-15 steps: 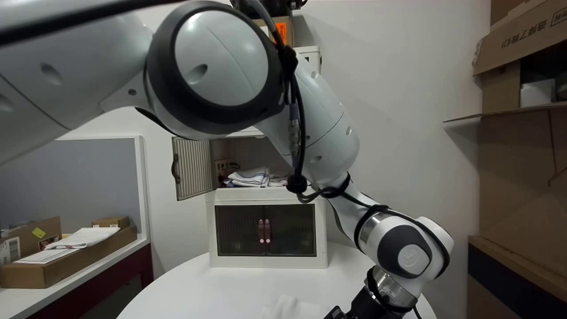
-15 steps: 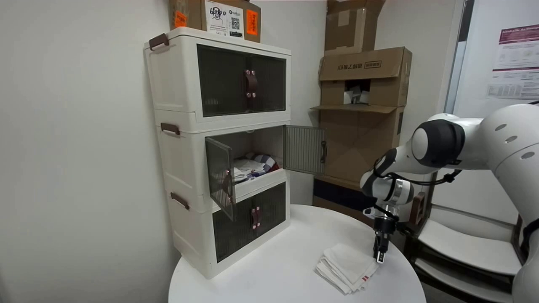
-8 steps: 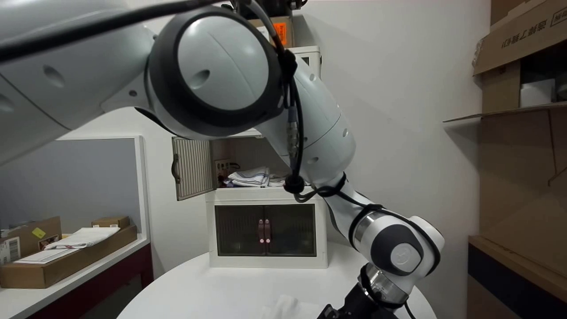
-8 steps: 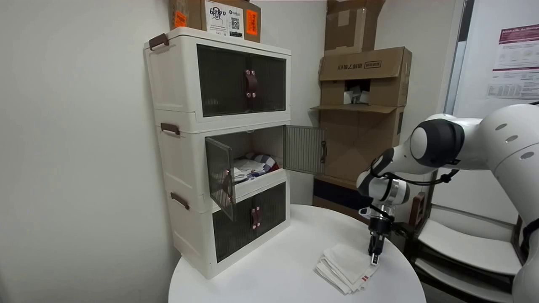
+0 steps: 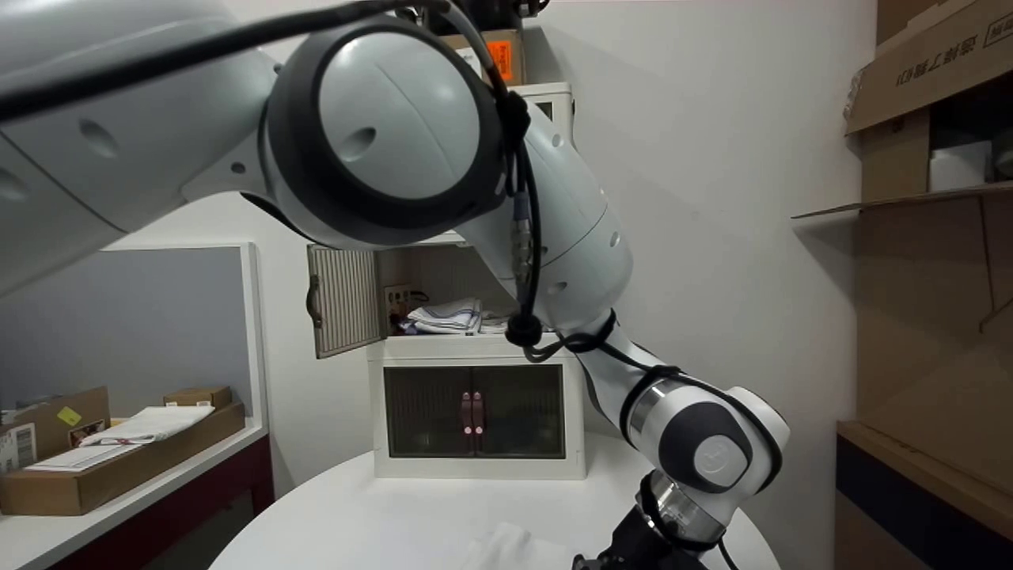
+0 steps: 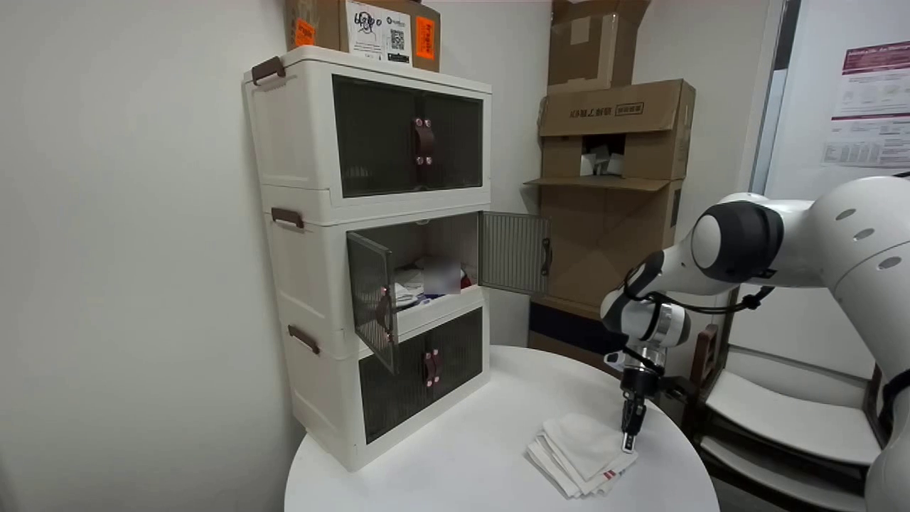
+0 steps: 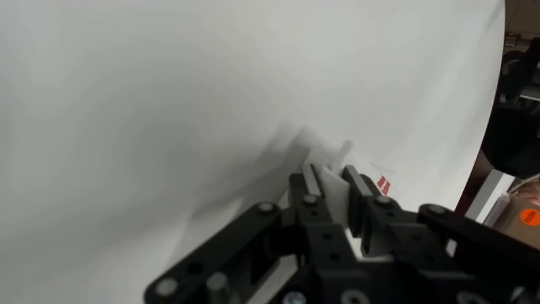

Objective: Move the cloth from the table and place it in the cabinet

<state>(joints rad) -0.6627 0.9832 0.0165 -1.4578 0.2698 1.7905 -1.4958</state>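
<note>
That cloth (image 6: 579,449) looked light and floppy, so a bunched edge seemed the best grab; gripper (image 7: 331,172) straddled some, too blurry to tell if clamped.

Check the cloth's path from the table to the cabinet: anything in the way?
Nothing visible stands between the cloth and the middle compartment; its doors are swung open. Folded towels already lie inside and may crowd placement.

There are three cabinets (image 6: 306,267), one round table (image 6: 455,466), one tool (image 7: 331,176).
</note>
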